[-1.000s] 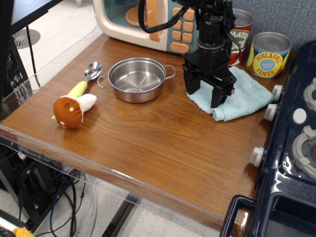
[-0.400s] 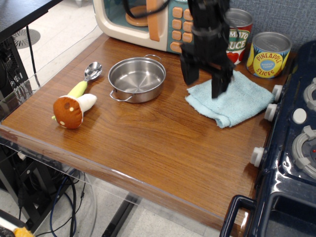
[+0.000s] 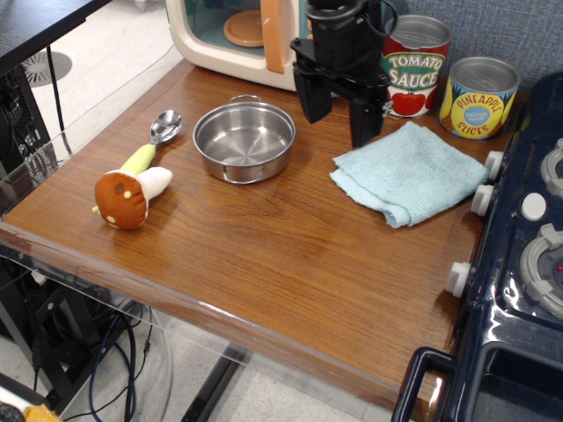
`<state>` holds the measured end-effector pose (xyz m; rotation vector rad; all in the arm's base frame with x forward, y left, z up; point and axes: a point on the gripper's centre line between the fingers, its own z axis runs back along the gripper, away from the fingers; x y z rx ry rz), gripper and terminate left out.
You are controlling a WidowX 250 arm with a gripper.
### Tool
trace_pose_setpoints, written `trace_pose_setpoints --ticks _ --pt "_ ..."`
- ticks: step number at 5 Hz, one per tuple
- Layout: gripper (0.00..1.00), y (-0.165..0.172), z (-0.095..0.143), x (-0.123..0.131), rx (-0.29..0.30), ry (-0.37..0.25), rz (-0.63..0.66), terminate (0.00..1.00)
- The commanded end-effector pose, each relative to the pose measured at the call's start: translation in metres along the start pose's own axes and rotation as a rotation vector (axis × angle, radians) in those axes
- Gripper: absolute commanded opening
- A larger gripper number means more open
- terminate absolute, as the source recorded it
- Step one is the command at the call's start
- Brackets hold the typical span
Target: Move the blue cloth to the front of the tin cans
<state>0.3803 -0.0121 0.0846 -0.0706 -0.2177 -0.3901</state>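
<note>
The blue cloth (image 3: 409,173) is lying on the surface just in front of the tin cans (image 3: 447,81), so the move looks done, while the gripper (image 3: 341,112) is hanging beside it, jaws apart and empty.

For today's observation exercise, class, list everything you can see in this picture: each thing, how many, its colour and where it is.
cloth: 1, light blue, right of the table, in front of the cans
cans: 2, red tomato can and yellow pineapple can, back right
pan: 1, steel, table centre-left
spoon: 1, steel bowl with green handle, left of the pan
mushroom: 1, brown and white, front left
microwave: 1, cream toy, back
stove: 1, dark blue toy, right edge
table: 1, brown wood
gripper: 1, black, open, above the table between pan and cloth
</note>
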Motion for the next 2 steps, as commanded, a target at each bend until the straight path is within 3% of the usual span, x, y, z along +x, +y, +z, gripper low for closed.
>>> trace_pose_setpoints --ticks 1,2 --pt "1.0 0.0065 0.0254 0.0018 0.029 -0.06 -0.009 0.0" --pt "1.0 0.0065 0.0254 0.0018 0.029 -0.06 -0.009 1.0"
